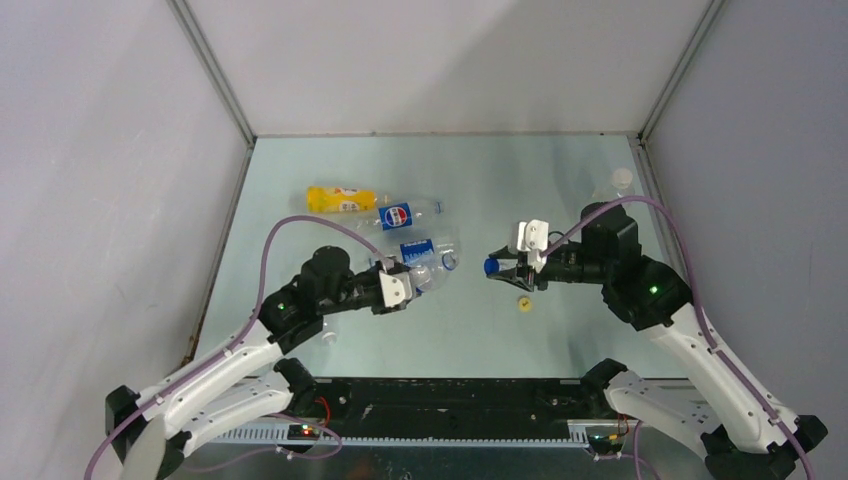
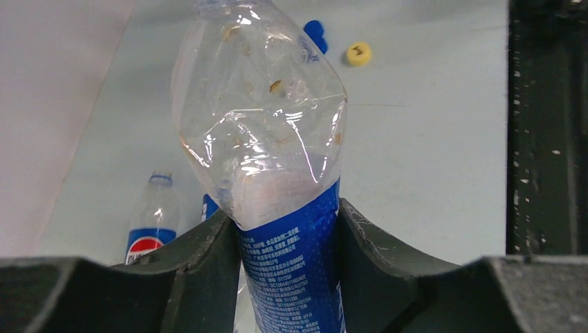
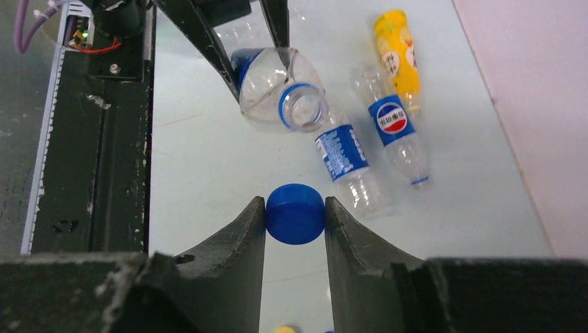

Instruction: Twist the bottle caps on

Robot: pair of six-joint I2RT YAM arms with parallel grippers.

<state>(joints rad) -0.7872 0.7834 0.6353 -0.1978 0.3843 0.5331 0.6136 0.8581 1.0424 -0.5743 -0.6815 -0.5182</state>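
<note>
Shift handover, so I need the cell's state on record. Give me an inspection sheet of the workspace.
Surface: pale blue table, no spills seen.
Job's things: held bottle uncapped, blue label; yellow cap loose; Pepsi bottle, yellow-orange bottle, another blue-labelled bottle lying together; clear bottle far right.
Clutter: nothing seen.
Grippers: left gripper fingers shut on held bottle; right gripper on blue cap.
Cables: purple cable looping over each arm.
Surroundings: grey walls on three sides.
</note>
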